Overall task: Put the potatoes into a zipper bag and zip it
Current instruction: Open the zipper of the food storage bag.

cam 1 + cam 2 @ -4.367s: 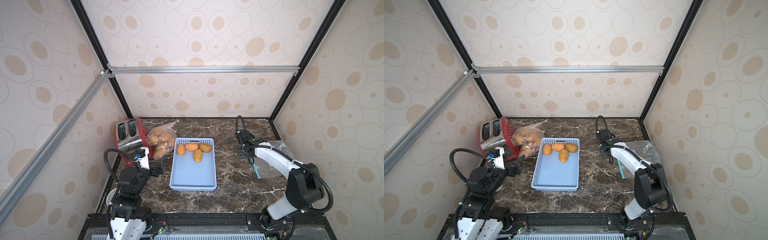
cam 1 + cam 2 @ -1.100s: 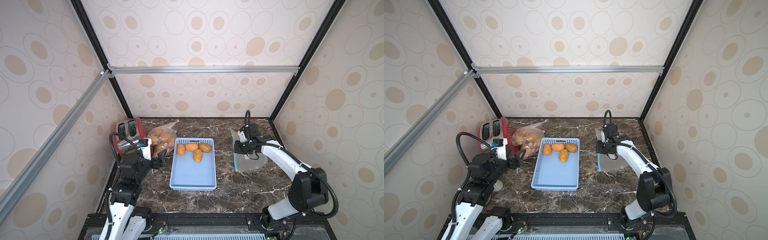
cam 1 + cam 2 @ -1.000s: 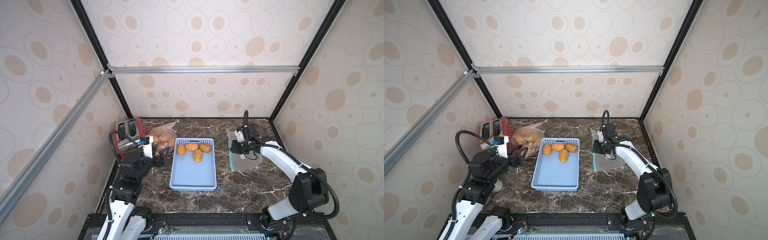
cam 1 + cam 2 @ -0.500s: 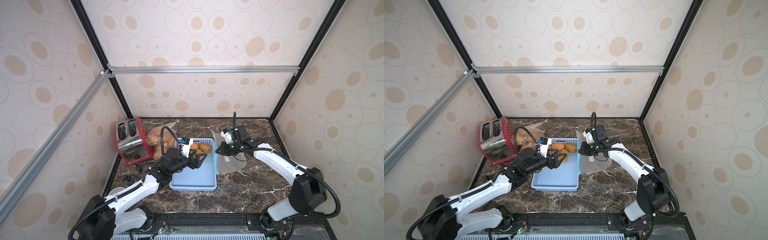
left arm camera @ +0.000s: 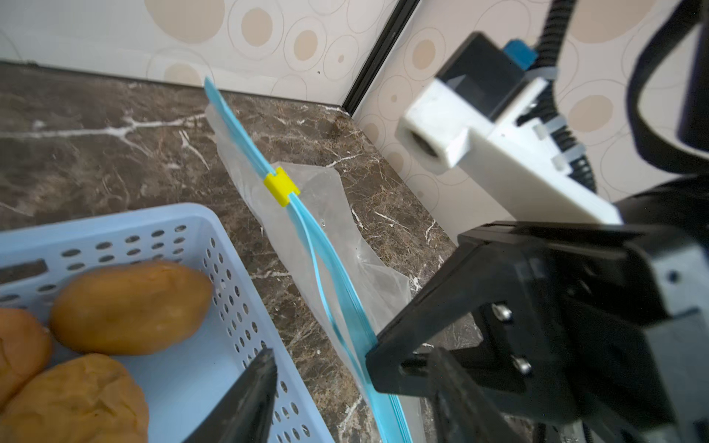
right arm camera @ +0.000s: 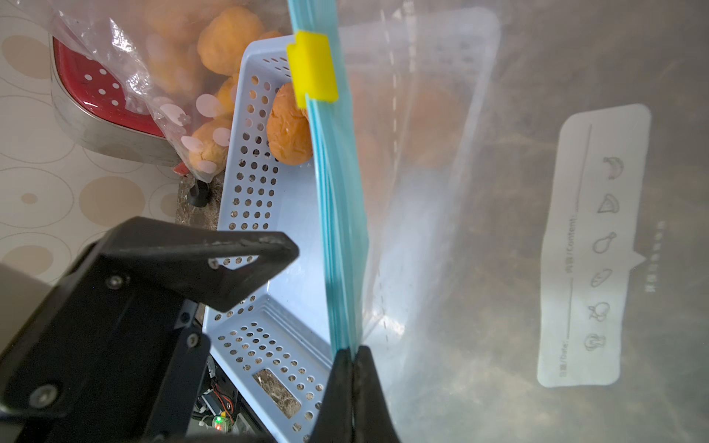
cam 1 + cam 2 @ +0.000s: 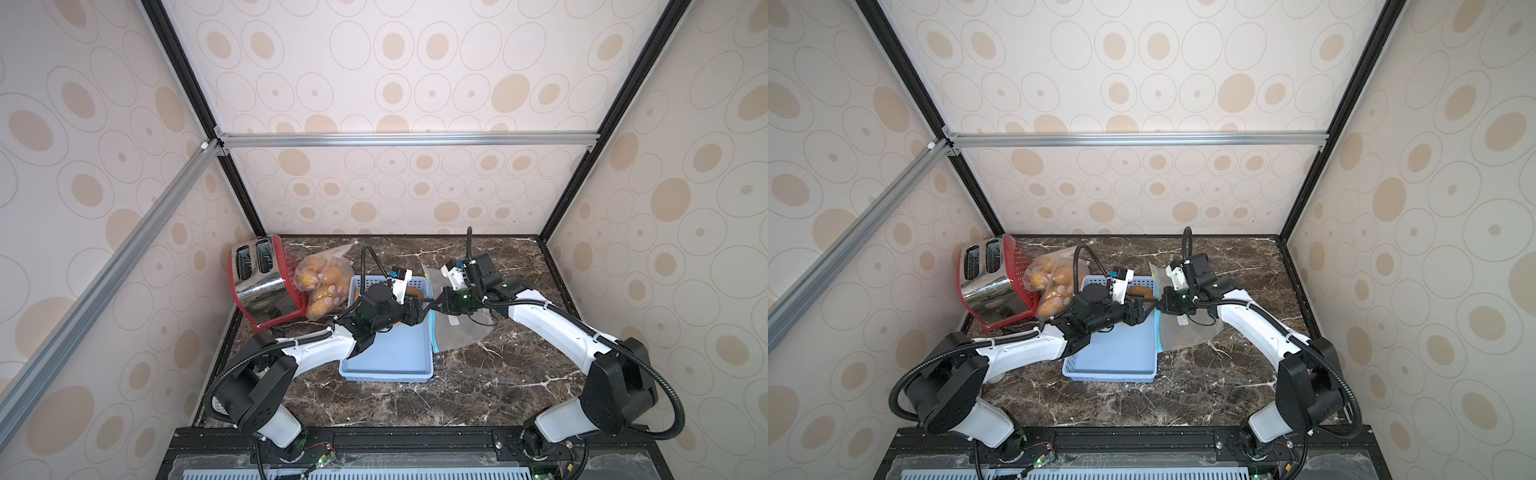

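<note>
A clear zipper bag [image 7: 463,330] with a blue zip strip [image 5: 330,291] and yellow slider [image 6: 312,67] stands on edge beside the blue tray [image 7: 395,353]. My right gripper [image 6: 351,356] is shut on the zip strip near the middle. My left gripper [image 5: 353,399] reaches over the tray and stands open, its fingers [image 5: 249,399] either side of the same strip, close to the right gripper [image 7: 438,305]. Four tan potatoes [image 5: 130,307] lie at the tray's far end, mostly hidden by my left arm in both top views.
A thin plastic sack of more potatoes [image 7: 324,282] leans against a red and chrome toaster [image 7: 262,282] at the back left. The enclosure walls ring the marble table [image 7: 478,386]. The tray's near half [image 7: 1117,353] holds nothing.
My left arm swung from the table's left edge across the tray to the bag. My right gripper carried the bag leftward to the tray's side and stood it on edge.
</note>
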